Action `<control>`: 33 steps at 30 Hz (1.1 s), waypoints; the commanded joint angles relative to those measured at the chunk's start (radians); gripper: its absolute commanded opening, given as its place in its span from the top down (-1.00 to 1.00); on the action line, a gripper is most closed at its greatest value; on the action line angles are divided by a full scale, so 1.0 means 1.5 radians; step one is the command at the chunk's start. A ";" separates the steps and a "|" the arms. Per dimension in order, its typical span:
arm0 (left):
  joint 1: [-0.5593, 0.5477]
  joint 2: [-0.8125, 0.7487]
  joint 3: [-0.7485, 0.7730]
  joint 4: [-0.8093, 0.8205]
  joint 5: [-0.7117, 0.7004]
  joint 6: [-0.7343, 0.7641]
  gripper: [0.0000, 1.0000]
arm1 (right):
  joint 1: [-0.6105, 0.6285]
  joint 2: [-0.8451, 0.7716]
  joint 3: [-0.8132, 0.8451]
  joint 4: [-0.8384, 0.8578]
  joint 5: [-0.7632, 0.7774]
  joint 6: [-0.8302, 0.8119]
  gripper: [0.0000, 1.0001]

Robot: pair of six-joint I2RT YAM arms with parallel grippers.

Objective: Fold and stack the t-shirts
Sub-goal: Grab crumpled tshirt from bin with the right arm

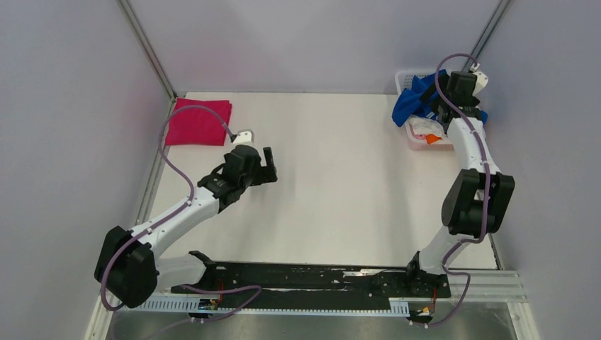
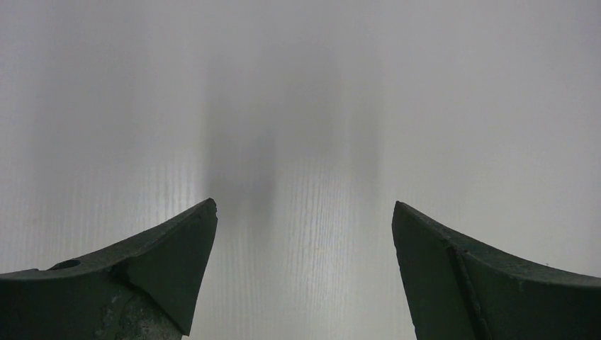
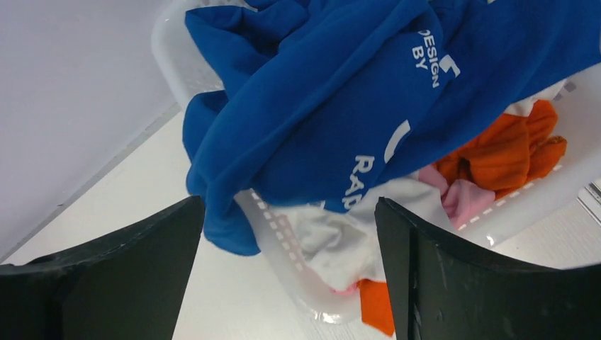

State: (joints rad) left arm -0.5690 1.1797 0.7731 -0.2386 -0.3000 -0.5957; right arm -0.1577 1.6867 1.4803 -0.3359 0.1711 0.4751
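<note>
1. Left gripper (image 1: 268,164) has its jaws spread wide with nothing between them. In the left wrist view its dark fingers (image 2: 170,262) frame only the bare white table (image 2: 305,106) and a soft shadow.
2. At the far-left corner of the table lies the magenta shirt (image 1: 198,122), folded flat into a neat rectangle. It is just beyond the left gripper and apart from it.
3. At the far-right edge stands the white lattice basket (image 3: 283,241), full of loose cloth.
   - The blue shirt (image 3: 319,92), with white lettering, is heaped on top and spills over the basket's left rim towards the table.
   - Under it lie a crumpled white shirt (image 3: 333,241) and an orange shirt (image 3: 510,149).
   - A pale pink piece (image 3: 461,198) is tucked between them, perhaps part of another shirt.
4. The right gripper (image 3: 290,205) is above the basket with its jaws standing well apart. It holds nothing, and the blue shirt lies beyond the fingertips, not between them.
5. The left arm (image 1: 177,212) slants from its base at the near-left corner up towards the table's left-centre. Its wrist is bent so the gripper points to the right.
6. The right arm (image 1: 471,149) rises from its base and folds at the elbow by the right edge. From there it stretches far forward, with the wrist tipped down over the basket.
</note>
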 commanded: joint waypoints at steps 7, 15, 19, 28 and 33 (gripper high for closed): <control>0.000 0.077 0.064 0.034 -0.011 0.001 -1.00 | -0.009 0.243 0.266 -0.072 0.015 -0.021 -0.64; 0.001 0.088 0.084 0.022 -0.007 0.001 -1.00 | -0.008 0.222 0.355 -0.041 0.015 -0.047 0.89; 0.000 0.070 0.080 0.024 -0.013 0.003 -1.00 | -0.008 0.148 0.357 0.047 -0.051 -0.097 0.99; 0.000 -0.004 0.049 0.006 -0.056 0.000 -1.00 | 0.009 0.048 0.402 0.188 -0.421 -0.095 1.00; 0.001 -0.045 0.052 -0.060 -0.124 -0.018 -1.00 | 0.084 0.043 0.449 0.182 -0.559 -0.095 1.00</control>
State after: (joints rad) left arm -0.5690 1.1679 0.8555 -0.2558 -0.3698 -0.5983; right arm -0.1276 1.7874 2.0811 -0.1513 -0.3935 0.3382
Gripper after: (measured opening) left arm 0.998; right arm 0.091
